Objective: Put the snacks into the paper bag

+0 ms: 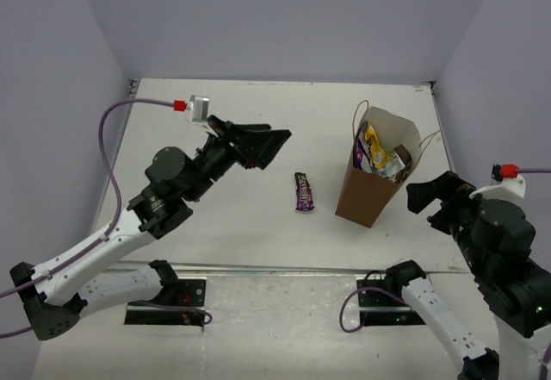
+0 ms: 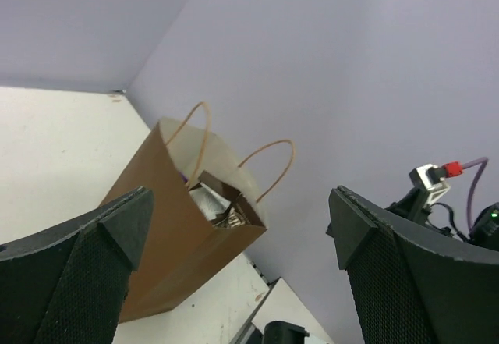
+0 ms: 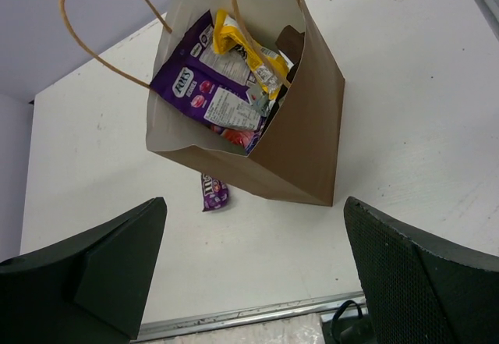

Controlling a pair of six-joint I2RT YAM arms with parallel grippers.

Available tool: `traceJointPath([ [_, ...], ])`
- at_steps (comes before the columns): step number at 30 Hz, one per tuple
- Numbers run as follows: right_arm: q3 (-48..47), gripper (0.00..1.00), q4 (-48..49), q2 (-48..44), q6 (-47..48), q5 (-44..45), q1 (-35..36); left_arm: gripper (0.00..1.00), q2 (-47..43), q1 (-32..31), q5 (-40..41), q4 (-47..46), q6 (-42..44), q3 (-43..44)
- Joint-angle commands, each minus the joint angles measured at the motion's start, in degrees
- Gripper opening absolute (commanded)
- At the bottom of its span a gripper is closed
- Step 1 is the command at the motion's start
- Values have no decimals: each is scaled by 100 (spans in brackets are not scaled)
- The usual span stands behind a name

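Observation:
The brown paper bag (image 1: pixel 368 192) stands upright right of centre, handles up; it also shows in the left wrist view (image 2: pixel 168 235) and in the right wrist view (image 3: pixel 300 137). Inside lie a purple Fox's pouch (image 3: pixel 195 79), a yellow bar (image 3: pixel 245 51) and other packets. One dark purple-brown packet (image 1: pixel 303 191) lies on the table left of the bag, also seen in the right wrist view (image 3: pixel 213 193). My left gripper (image 1: pixel 265 145) is open and empty, raised left of the bag. My right gripper (image 1: pixel 432 197) is open and empty, just right of the bag.
The white table (image 1: pixel 241 121) is walled by lavender panels. A metal strip (image 1: pixel 258 269) runs along its near edge, with both arm bases in front of it.

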State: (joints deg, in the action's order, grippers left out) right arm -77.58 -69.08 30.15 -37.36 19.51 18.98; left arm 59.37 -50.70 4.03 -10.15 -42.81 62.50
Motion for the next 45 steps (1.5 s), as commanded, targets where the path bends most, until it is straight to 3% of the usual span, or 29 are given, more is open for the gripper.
traceJointPath([
  [1, 41, 99, 193, 158, -69, -149, 18, 100, -285, 68, 766, -451, -604, -1281],
  [2, 41, 99, 193, 175, -87, -149, 26, 100, -330, 130, 696, -722, -632, -1763],
  [4, 6, 99, 193, 167, -96, -158, 18, 100, -138, 191, 582, -534, -763, -1917],
  [8, -20, 99, 176, 123, -78, -105, 26, 100, 968, 192, 458, 1702, -554, -909],
  [9, -20, 99, 167, 105, -69, -88, 18, 100, 1406, 166, 432, 1901, -414, -445],
  [16, -73, 99, 70, 61, -87, -61, 26, 100, 2604, 113, 599, 2421, -228, 436],
  [20, -126, 99, 35, 52, -87, -17, 27, 100, 3456, 69, 730, 3236, -79, 1193],
  [26, -187, 99, -18, 52, -69, 44, 18, 100, 4467, -45, 766, 3546, 62, 1730],
  [39, -231, 99, -71, 61, 19, 150, 18, 99, 5628, -46, 757, 3538, -8, 2126],
  [45, -135, 99, -71, 17, 54, 185, 26, 83, 5804, -46, 494, 3292, 53, 2152],
])
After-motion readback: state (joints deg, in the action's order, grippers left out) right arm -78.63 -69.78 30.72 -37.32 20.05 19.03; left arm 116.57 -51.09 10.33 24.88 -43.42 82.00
